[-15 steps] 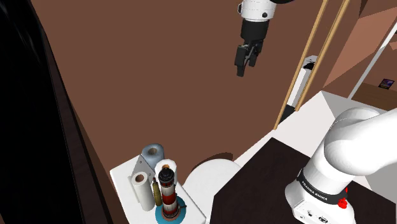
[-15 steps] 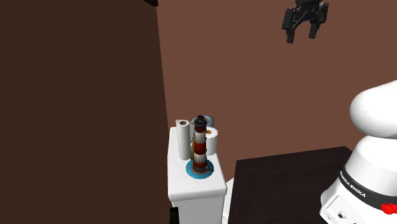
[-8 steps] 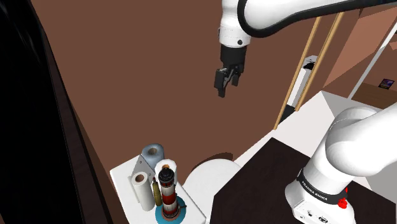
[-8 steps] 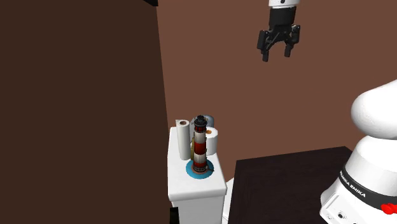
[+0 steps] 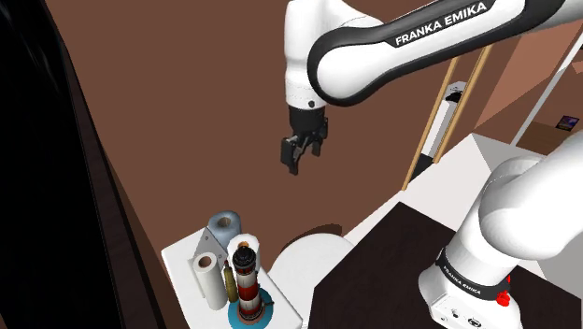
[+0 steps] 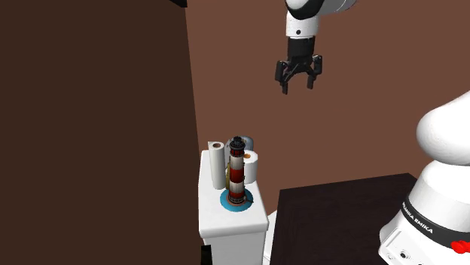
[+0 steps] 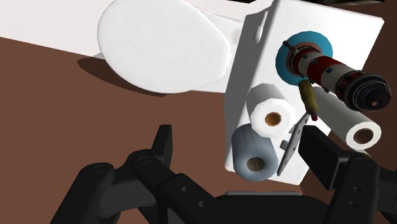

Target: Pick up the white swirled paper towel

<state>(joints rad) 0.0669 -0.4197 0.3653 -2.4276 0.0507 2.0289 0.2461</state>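
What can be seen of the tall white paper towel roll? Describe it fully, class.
The tall white roll is a plain cylinder with a brown core hole in its top end. It stands upright on the white tank top, beside the red-and-white striped lighthouse. The open gripper hangs high above, well apart from it.

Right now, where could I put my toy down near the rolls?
The toilet lid is bare. The tank top beside it is crowded with rolls and a lighthouse; only its end by the lighthouse is free.

Matt white paper roll (image 7: 272,108) on a smooth, plain white top (image 7: 347,25).
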